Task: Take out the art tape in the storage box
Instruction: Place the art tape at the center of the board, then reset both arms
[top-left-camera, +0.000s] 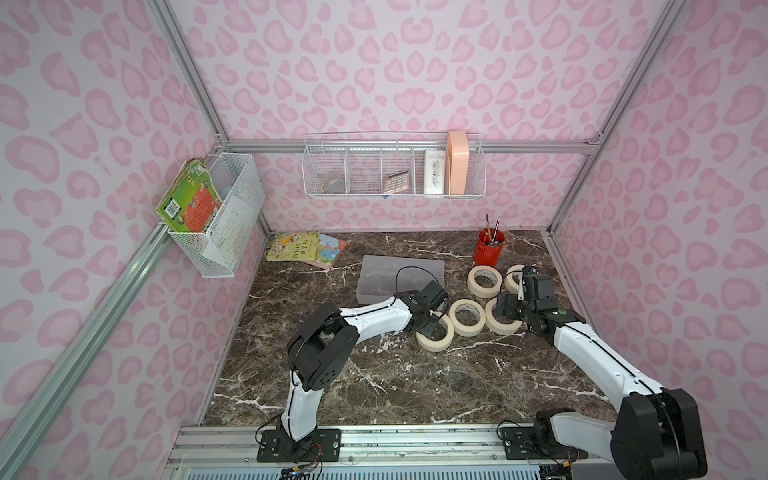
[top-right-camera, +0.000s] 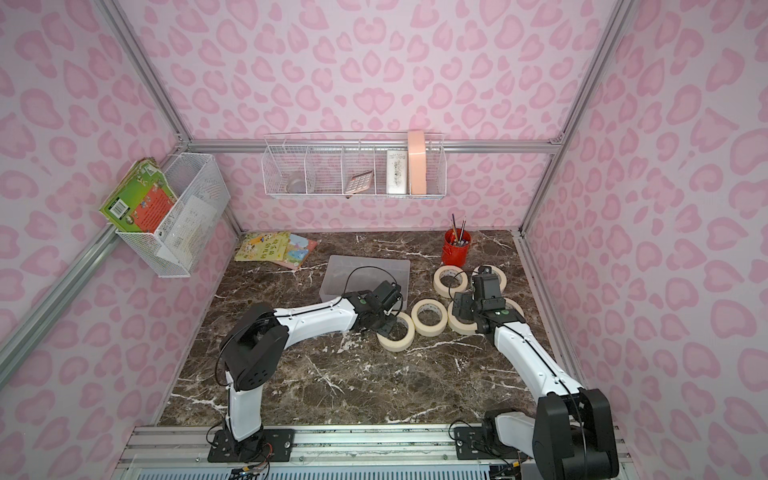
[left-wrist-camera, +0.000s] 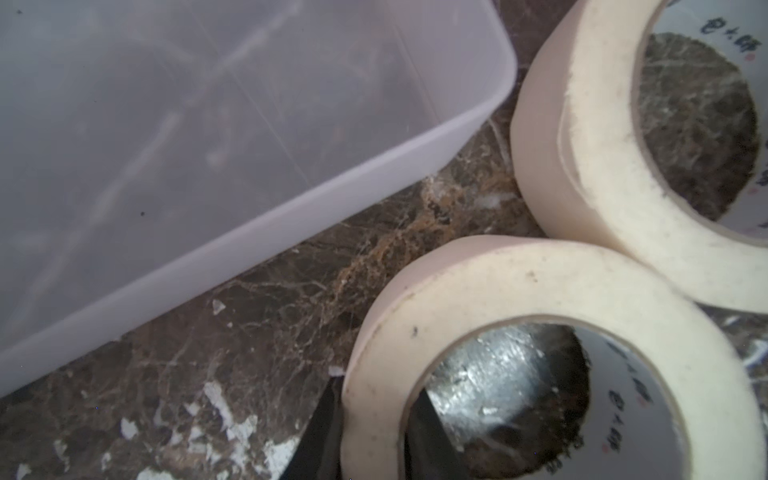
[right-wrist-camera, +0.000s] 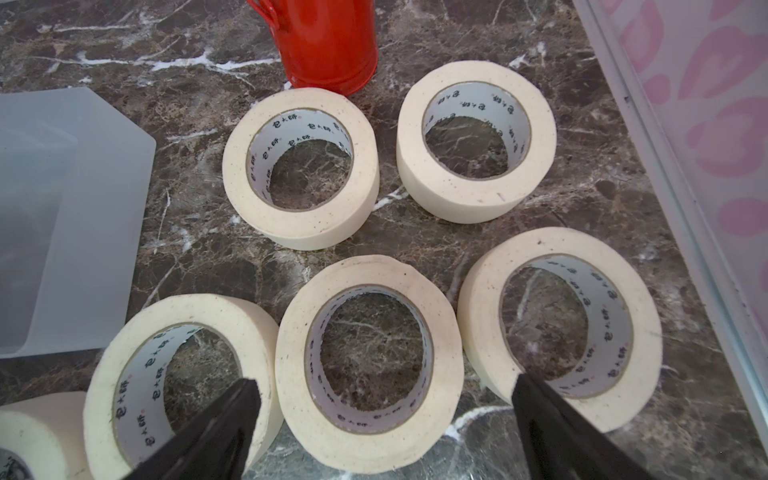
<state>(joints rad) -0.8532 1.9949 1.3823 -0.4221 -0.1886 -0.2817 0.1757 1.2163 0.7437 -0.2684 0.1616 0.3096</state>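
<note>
Tape rolls out on the table; left gripper on one roll, right gripper empty.
Every tape roll (right-wrist-camera: 299, 166) in view lies flat on the marble table (top-left-camera: 374, 386), outside the grey box (top-left-camera: 376, 282) and beside it, near the red cup (right-wrist-camera: 328, 45). Left gripper (left-wrist-camera: 374, 390) is nearly closed and pinches the wall of the roll nearest the box (top-left-camera: 436, 345), with one finger inside the hole and one outside. Right gripper (right-wrist-camera: 384, 384) hangs above the rolls with its jaws spread wide, holding nothing.
</note>
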